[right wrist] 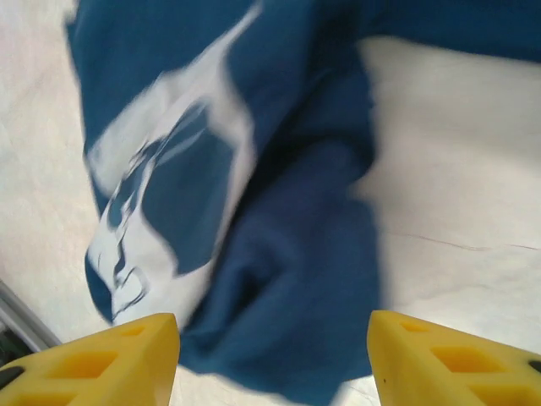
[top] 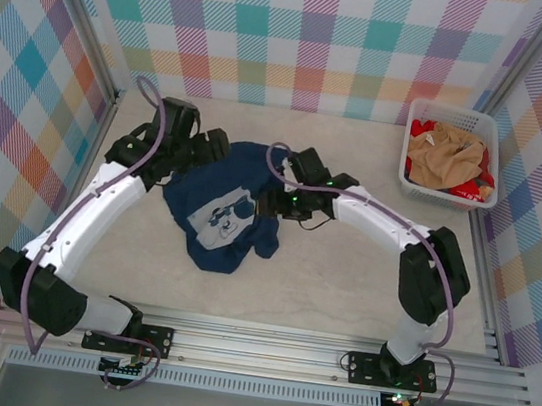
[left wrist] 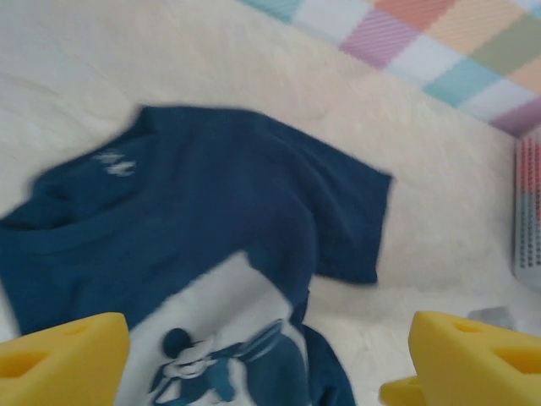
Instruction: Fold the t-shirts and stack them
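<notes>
Top external shows the navy shirt (top: pixel 221 211) crumpled on the table (top: pixel 339 293); a tan shirt (top: pixel 447 152) and a red shirt (top: pixel 467 186) lie in the basket (top: pixel 444 196) at the far right. Left gripper (left wrist: pixel 269 359) and right gripper (right wrist: pixel 275 359) both hang over the navy shirt, fingers spread wide, empty.

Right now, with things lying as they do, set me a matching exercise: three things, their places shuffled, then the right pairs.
1. navy t-shirt
2. tan-orange shirt
3. white basket

A. at the far right corner of the table
B. rumpled on the middle of the table
C. heaped inside the basket

Pairs: 1-B, 2-C, 3-A.
</notes>
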Controlling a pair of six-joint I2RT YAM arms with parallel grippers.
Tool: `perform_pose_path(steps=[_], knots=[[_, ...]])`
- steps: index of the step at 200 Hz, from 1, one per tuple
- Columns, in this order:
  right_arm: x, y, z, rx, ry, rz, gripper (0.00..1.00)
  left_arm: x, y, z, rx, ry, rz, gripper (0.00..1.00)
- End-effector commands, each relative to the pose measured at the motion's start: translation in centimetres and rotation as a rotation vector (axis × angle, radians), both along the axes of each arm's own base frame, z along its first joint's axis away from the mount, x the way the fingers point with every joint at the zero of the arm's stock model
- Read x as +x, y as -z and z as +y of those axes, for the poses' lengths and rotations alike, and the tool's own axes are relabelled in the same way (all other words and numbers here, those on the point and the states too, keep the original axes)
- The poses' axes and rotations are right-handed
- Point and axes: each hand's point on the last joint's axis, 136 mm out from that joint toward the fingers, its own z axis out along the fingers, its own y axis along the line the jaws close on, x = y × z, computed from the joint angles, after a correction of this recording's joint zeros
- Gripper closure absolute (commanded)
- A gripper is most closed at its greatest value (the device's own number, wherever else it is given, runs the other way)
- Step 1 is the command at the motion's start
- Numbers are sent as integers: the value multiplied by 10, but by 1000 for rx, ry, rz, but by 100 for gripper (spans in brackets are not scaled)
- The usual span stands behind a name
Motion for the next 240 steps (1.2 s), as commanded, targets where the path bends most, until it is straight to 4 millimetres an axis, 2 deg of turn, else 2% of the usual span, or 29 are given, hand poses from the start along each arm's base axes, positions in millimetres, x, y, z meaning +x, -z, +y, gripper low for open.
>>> perform_pose_path(steps=[1, 12, 31, 49, 56, 72, 108, 139, 168, 187, 201, 210, 222, 235, 240], knots=[[31, -55, -62, 70, 254, -87, 41, -12, 39, -53, 40, 259, 129, 19], [35, -46, -102, 36, 380, -54, 42, -13, 57, -71, 119, 312, 175, 20], [37, -40, -155, 18, 533, -14, 43, -4, 92, -94, 222, 331, 259, 20], [35, -55, -176, 27, 566, -44, 43, 18, 120, -97, 351, 253, 338, 18], [33, -61, -180, 30, 569, -57, 42, 29, 132, -96, 403, 217, 366, 16], [29, -74, -182, 45, 567, -77, 41, 61, 145, -104, 458, 168, 360, 13], [12, -82, -185, 68, 571, -74, 40, 114, 184, -127, 496, 93, 347, 9], [-5, -85, -188, 72, 563, -69, 40, 138, 215, -134, 478, 16, 303, 7], [-20, -81, -194, 65, 570, -59, 39, 147, 234, -144, 432, -8, 298, 8], [-25, -77, -196, 67, 578, -48, 39, 142, 250, -145, 433, -14, 340, 21], [-28, -75, -197, 70, 584, -40, 39, 136, 265, -147, 428, 0, 380, 36], [-29, -75, -197, 72, 585, -38, 39, 133, 272, -148, 422, 10, 402, 47], [-29, -76, -197, 74, 588, -40, 39, 130, 278, -152, 404, 26, 420, 72], [-30, -76, -198, 75, 588, -43, 39, 135, 270, -156, 382, 28, 396, 98], [-30, -77, -198, 77, 588, -46, 39, 138, 264, -158, 373, 27, 378, 100]])
